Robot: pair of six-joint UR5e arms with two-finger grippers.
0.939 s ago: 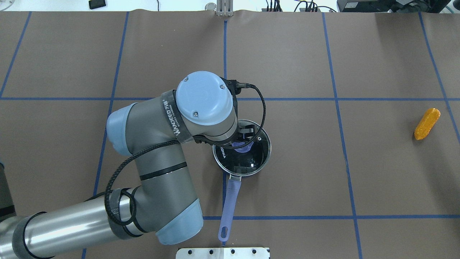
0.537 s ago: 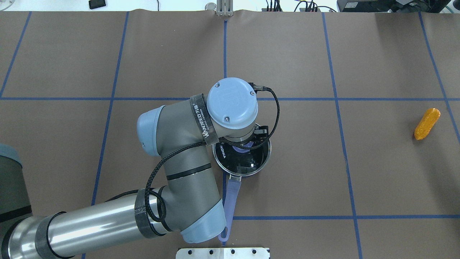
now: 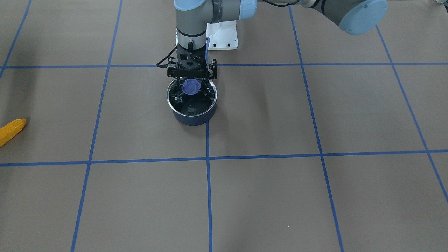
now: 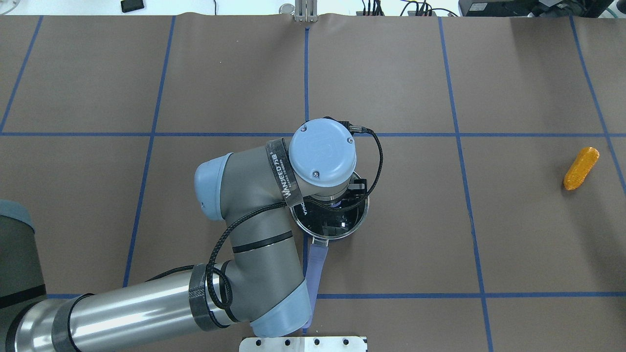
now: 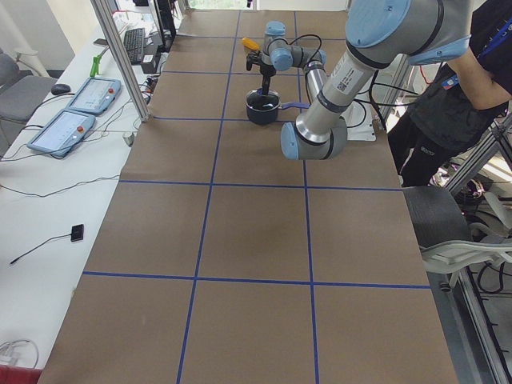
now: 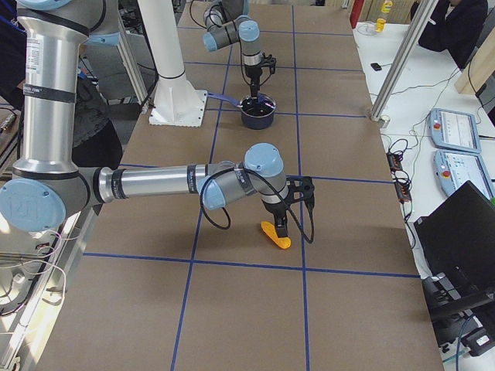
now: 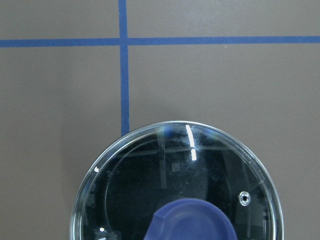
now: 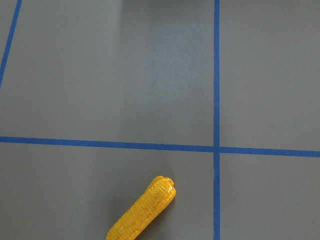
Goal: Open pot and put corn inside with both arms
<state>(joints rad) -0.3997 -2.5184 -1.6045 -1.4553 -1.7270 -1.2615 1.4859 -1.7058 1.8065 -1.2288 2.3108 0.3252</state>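
Pot [image 3: 191, 117]: one, standing near the middle of the table [image 3: 280, 196] on a blue line. Its one glass lid [image 7: 175, 170] sits on the rim, and its purple handle [image 4: 318, 264] points toward the robot's base. One corn [image 4: 580, 168] lies flat toward the table's right end, well apart from the pot.

Two arms are in view. The left gripper [image 3: 191, 83] hangs straight down over the lid with its jaws spread, one finger on each side of the purple knob [image 3: 191, 87]. Whether the fingers touch the knob I cannot tell. The right gripper [image 6: 285, 222] hovers high up, off to the side of the corn. It shows only from the side, so I cannot tell whether it is spread or closed.

A plain brown sheet covers the table, ruled into large squares by blue tape [image 3: 207, 175]. A white pedestal [image 6: 174, 77] stands at the near edge. White benches along the far side hold two pendants [image 5: 84, 92], a keyboard [image 5: 132, 44] and cables. One person [image 5: 448, 112] in dark clothes stands beside the robot.
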